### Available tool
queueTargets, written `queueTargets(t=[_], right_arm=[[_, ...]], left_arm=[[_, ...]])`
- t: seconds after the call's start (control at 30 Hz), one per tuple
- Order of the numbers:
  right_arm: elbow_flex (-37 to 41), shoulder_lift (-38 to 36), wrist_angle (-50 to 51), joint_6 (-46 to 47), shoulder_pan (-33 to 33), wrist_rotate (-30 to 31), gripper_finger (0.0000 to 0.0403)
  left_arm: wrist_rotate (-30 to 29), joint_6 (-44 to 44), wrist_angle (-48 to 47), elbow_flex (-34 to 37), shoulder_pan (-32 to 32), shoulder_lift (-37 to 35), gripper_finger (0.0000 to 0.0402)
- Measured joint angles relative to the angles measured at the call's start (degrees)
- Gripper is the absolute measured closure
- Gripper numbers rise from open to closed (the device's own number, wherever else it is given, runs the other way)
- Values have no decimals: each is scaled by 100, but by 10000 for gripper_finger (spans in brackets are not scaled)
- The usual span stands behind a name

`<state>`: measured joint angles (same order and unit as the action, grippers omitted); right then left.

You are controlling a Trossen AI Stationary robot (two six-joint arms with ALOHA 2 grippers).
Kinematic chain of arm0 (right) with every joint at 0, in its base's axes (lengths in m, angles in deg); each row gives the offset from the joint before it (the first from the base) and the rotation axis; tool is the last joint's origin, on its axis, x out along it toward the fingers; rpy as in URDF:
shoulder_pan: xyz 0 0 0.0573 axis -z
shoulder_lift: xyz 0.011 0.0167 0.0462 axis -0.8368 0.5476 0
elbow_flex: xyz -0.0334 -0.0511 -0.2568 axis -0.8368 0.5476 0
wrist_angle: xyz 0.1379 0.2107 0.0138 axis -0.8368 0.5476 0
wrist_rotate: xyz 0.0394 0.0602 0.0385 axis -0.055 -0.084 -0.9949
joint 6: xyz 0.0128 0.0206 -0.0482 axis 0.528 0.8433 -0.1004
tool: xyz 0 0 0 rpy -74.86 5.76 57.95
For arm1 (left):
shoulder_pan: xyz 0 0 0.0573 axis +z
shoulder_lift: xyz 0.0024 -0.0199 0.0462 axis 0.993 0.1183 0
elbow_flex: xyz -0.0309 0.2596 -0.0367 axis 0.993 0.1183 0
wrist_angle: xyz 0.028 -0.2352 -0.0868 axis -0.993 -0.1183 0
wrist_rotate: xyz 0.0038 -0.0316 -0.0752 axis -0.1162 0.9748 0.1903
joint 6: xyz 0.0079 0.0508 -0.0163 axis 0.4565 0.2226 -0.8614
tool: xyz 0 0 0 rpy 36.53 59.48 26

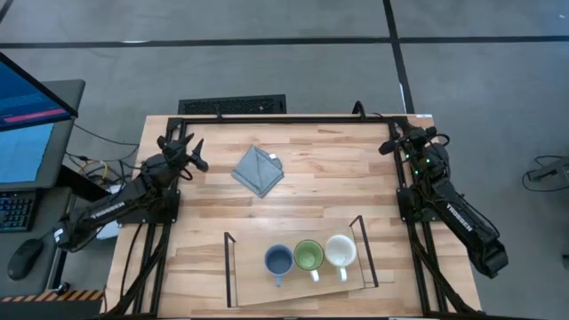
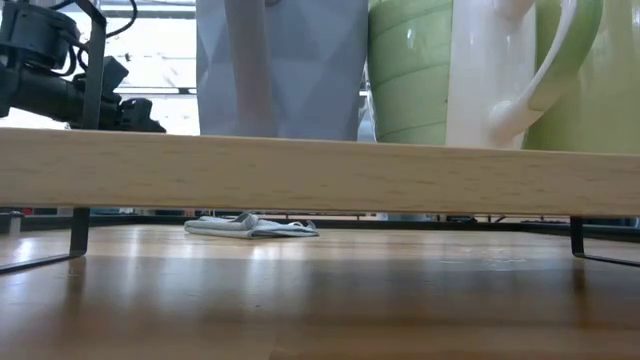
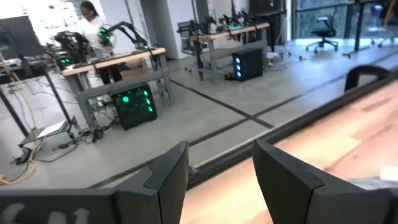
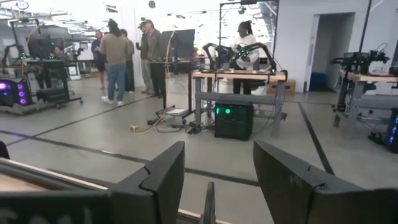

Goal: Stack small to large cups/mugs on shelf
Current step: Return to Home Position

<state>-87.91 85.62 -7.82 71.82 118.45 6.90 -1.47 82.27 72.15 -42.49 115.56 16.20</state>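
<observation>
Cream-white mug (image 1: 340, 251), green mug (image 1: 308, 256) and blue-grey mug (image 1: 278, 260) are held by neither arm. The left jaws stand parted and empty over the left edge of the desk (image 1: 338, 169). The right jaws are likewise parted and empty over its right edge. Between them lies a grey folded cloth (image 1: 258, 171). Well apart from both, the shelf (image 1: 244, 271) carries the three mugs upright in a close row, green in the middle and cream-white nearest the right arm's side.

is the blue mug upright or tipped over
Upright: the blue mug stands on the shelf, and the high view looks straight down into its round mouth.
</observation>
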Motion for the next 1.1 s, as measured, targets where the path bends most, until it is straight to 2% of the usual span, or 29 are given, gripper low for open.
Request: queueTargets(t=[0.27,0.67,1.1], right_arm=[[0,0,191,-30,0,-401,191],[0,-11,318,-245,-15,-420,191],[0,-289,656,-441,-15,-403,191]], left_arm=[[138,-151,-8,2,0,354,230],[138,90,-10,6,-2,354,230],[138,327,-13,8,-126,-25,230]])
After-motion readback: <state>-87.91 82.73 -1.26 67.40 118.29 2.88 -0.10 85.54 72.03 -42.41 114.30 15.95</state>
